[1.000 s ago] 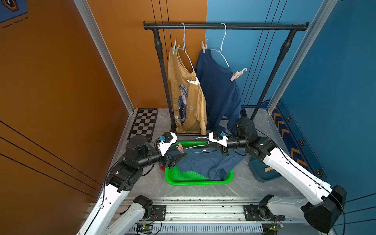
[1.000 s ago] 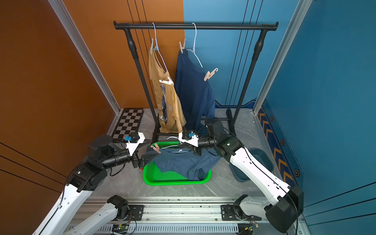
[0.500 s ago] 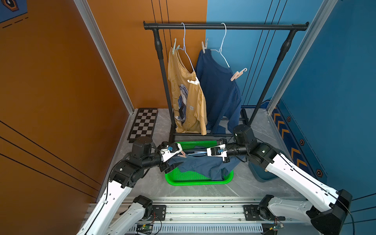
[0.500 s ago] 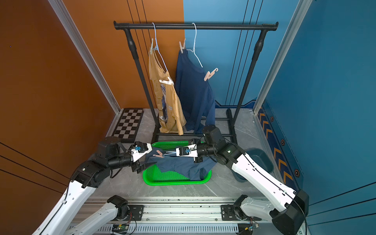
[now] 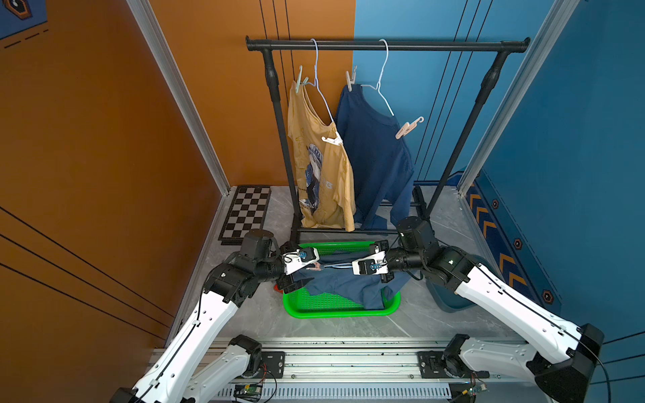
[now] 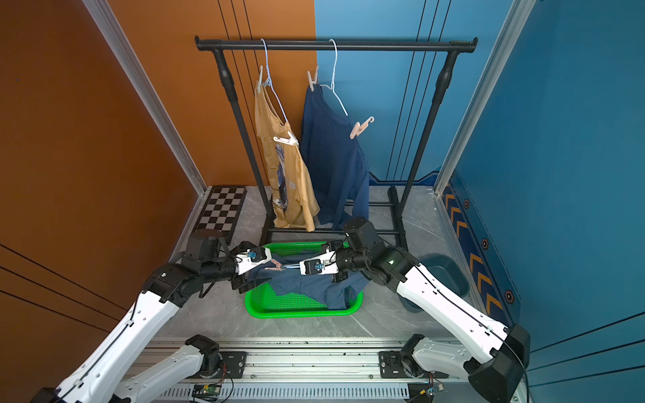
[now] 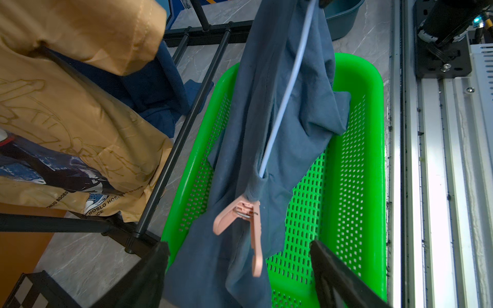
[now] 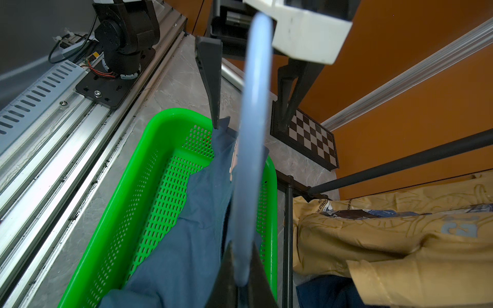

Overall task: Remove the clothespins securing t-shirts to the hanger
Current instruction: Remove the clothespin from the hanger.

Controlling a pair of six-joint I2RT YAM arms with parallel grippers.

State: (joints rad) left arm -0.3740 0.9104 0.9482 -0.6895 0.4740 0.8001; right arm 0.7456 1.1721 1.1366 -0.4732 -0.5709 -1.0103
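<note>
Pink clothespin [image 7: 244, 221] clipped on slate-blue t-shirt [image 7: 306, 120] at hanger [image 7: 288, 88] tip, over green basket [image 7: 373, 133]; long axis pointing back into left gripper [image 7: 237, 244], dead ahead, wide open, empty, nearest. Right gripper [image 8: 241, 269] pinched tight on hanger wire.

This is a robotics lab test cell staged as a laundry corner. Flat orange wall [image 5: 104, 139] and blue wall [image 5: 576, 139] panels sit between bare aluminium posts [image 5: 181, 97]. Two robot arms [image 5: 195, 328] are bolted to an aluminium rail [image 5: 349, 356] with exposed wiring along the floor's front edge. A checkerboard [image 5: 246, 213] lies near a clothes rack [image 5: 384, 44] hung with t-shirts [image 5: 321, 167].
</note>
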